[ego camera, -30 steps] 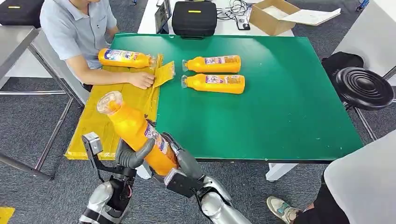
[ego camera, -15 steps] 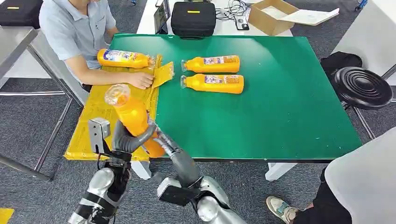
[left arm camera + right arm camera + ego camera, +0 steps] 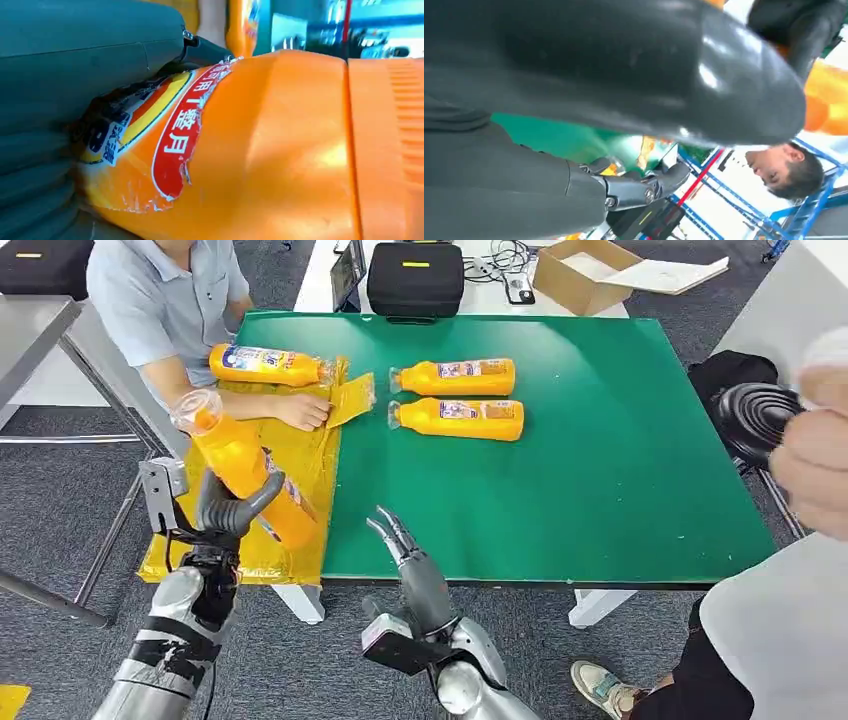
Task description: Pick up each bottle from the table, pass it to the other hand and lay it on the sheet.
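1. The left hand point(image 3: 232, 515) grips an orange plastic bottle with a clear cap point(image 3: 243, 469), tilted cap-up above the crinkled yellow sheet point(image 3: 300, 455) at the green table point(image 3: 600, 440)'s 9 o'clock edge.
2. The right hand point(image 3: 398, 537) holds nothing, fingers spread, near the 6 o'clock edge.
3. Two more orange bottles point(image 3: 457, 376) lie centrally; another point(image 3: 268, 364) lies on the sheet beside a person's hand point(image 3: 303, 411).

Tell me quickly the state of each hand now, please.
Left hand: holding a bottle.
Right hand: open, holding nothing.
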